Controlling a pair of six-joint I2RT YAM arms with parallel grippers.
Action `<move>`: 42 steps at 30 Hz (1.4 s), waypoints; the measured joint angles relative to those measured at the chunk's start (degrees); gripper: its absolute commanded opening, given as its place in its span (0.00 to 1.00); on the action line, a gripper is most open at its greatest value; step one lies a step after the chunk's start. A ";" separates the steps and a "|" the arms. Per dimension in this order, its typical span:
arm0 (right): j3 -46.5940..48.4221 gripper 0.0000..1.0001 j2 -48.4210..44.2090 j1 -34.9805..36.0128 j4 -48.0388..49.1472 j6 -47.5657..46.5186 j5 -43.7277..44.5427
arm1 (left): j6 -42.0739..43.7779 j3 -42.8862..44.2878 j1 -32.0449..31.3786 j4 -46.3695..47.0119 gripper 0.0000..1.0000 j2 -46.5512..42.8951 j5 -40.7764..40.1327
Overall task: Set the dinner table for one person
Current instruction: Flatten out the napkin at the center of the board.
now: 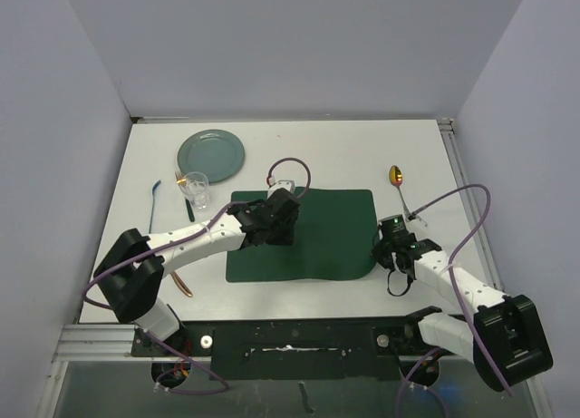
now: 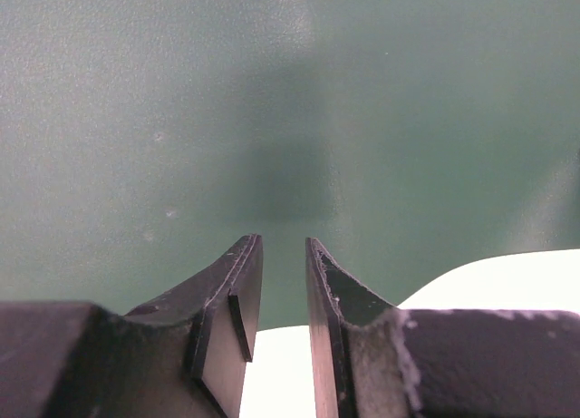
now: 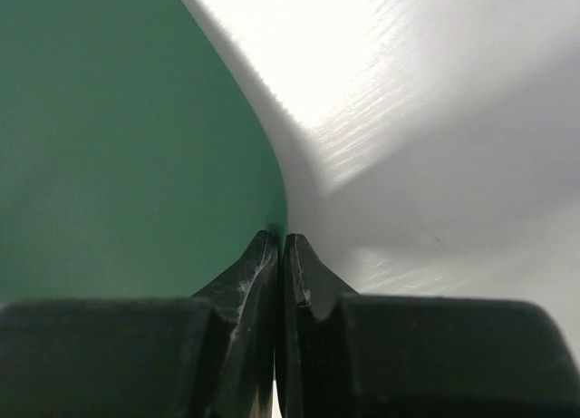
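A dark green placemat (image 1: 313,241) lies in the middle of the white dinner table (image 1: 426,155). My left gripper (image 1: 272,220) hovers low over the mat's left part. In the left wrist view its jaws (image 2: 284,241) stand open a little with nothing between them, the placemat (image 2: 181,119) ahead and bare table (image 2: 507,277) below. My right gripper (image 1: 388,251) is at the mat's right edge. In the right wrist view this gripper (image 3: 280,237) is shut, and the placemat (image 3: 118,146) edge runs right into its tips beside the white table (image 3: 435,119).
At the back left are a grey-green plate (image 1: 211,155), a clear glass (image 1: 197,190) and a blue-handled utensil (image 1: 154,193). A copper-coloured utensil (image 1: 184,285) lies by the left arm. A gold spoon (image 1: 397,175) lies back right. Metal rails edge the table.
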 measured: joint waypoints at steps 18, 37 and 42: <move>0.79 0.00 11.74 1.29 15.28 8.63 3.34 | -0.74 -0.46 0.02 0.35 0.24 0.02 0.09; 13.22 0.00 25.05 -2.47 16.39 -3.43 1.95 | -1.07 -1.73 0.02 0.39 0.24 0.02 -0.13; 13.86 0.00 25.09 -7.78 15.43 -8.81 -0.22 | -1.07 -1.79 0.02 0.37 0.24 0.02 -0.13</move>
